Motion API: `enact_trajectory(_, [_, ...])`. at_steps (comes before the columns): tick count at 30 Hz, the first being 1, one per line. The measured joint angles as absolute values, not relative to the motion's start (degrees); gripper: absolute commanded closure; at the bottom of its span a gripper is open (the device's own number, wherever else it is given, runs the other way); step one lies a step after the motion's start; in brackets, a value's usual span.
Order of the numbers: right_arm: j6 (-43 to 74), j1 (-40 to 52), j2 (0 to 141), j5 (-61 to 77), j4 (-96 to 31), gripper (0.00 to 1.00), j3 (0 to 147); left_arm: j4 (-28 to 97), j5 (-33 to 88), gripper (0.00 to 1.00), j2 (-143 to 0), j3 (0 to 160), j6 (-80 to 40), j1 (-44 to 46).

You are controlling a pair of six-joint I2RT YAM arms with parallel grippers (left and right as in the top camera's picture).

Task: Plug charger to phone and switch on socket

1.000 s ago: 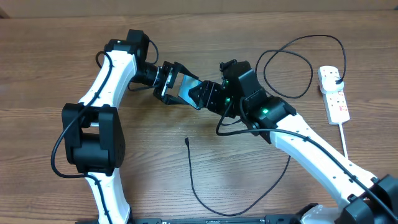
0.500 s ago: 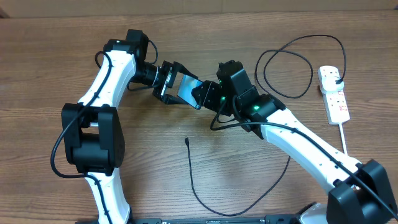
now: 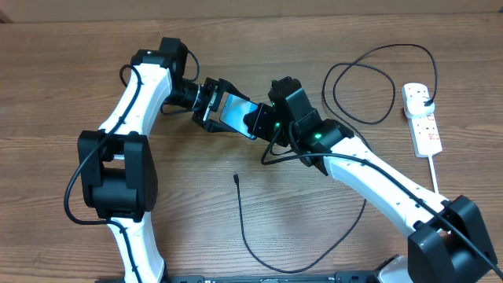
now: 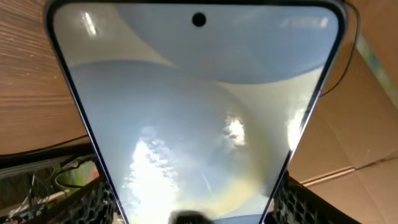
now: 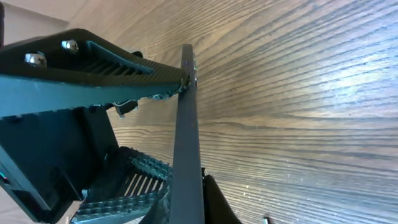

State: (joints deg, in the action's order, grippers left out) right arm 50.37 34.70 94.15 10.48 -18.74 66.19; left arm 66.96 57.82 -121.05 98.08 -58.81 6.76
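1. Starting at my left, I see the left gripper (image 3: 209, 103) clenched on one end of the phone (image 3: 236, 115), which is held up off the table (image 3: 47, 94). The phone's pale blue face fills that wrist view.
2. Just right of it, the right gripper (image 3: 255, 122) meets the phone's other end. Its wrist view shows the phone edge-on, with the upper finger (image 5: 93, 62) touching that edge. I cannot tell whether it is squeezing.
3. The charger (image 3: 244, 228) lies on the table. Its connector tip (image 3: 236, 178) is loose below the phone, apart from both grippers.
4. Far right lies the socket (image 3: 425, 126), with the charger's black plug (image 3: 425, 96) seated at its far end and its white cord (image 3: 434, 174) trailing toward me.
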Motion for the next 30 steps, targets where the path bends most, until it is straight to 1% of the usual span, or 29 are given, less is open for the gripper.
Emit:
enact_trajectory(3, [51.9, 34.63, 94.17, 9.96, -18.76, 0.96, 66.19, 66.81, 57.8, 0.57, -121.05, 98.1, -58.76, 6.76])
enact_trajectory(7, [54.08, 33.61, 94.26, 9.89, -18.26, 0.96, 66.22, 67.16, 58.39, 0.53, -121.05, 98.37, -59.07, 6.79])
enact_trajectory(10, [55.22, 31.48, 94.24, 10.68, -18.41, 0.96, 66.26, 66.83, 59.0, 0.44, -121.05, 98.43, -59.0, 6.79])
enact_trajectory(14, [55.92, 28.71, 94.0, 12.58, -18.72, 0.96, 66.26, 66.59, 59.44, 0.37, -121.05, 98.59, -58.06, 6.79])
enact_trajectory(18, [57.17, 25.06, 93.23, 14.35, -18.94, 0.96, 66.26, 63.61, 60.34, 0.38, -121.05, 98.63, -54.15, 6.79])
enact_trajectory(19, [57.71, 24.25, 93.03, 14.74, -18.92, 0.96, 66.26, 61.8, 61.28, 0.4, -121.05, 98.63, -51.75, 6.79])
enact_trajectory(21, [59.18, 22.9, 92.84, 15.2, -18.57, 0.96, 66.26, 58.98, 63.4, 0.41, -121.05, 98.67, -47.03, 6.79])
enact_trajectory(22, [60.9, 21.98, 92.82, 15.66, -17.93, 0.96, 66.26, 56.01, 65.54, 0.41, -121.05, 98.67, -43.59, 6.79])
enact_trajectory(25, [66.22, 20.1, 92.49, 16.23, -17.15, 0.96, 66.26, 52.1, 70.32, 0.4, -121.05, 98.76, -36.91, 6.79])
enact_trajectory(27, [73.91, 18.44, 91.37, 16.32, -15.25, 0.96, 66.26, 48.36, 74.17, 0.4, -121.05, 98.78, -32.95, 6.79])
enact_trajectory(30, [79.59, 18.39, 90.45, 16.27, -11.0, 0.96, 66.26, 44.21, 77.03, 0.4, -121.05, 98.78, -32.42, 6.79])
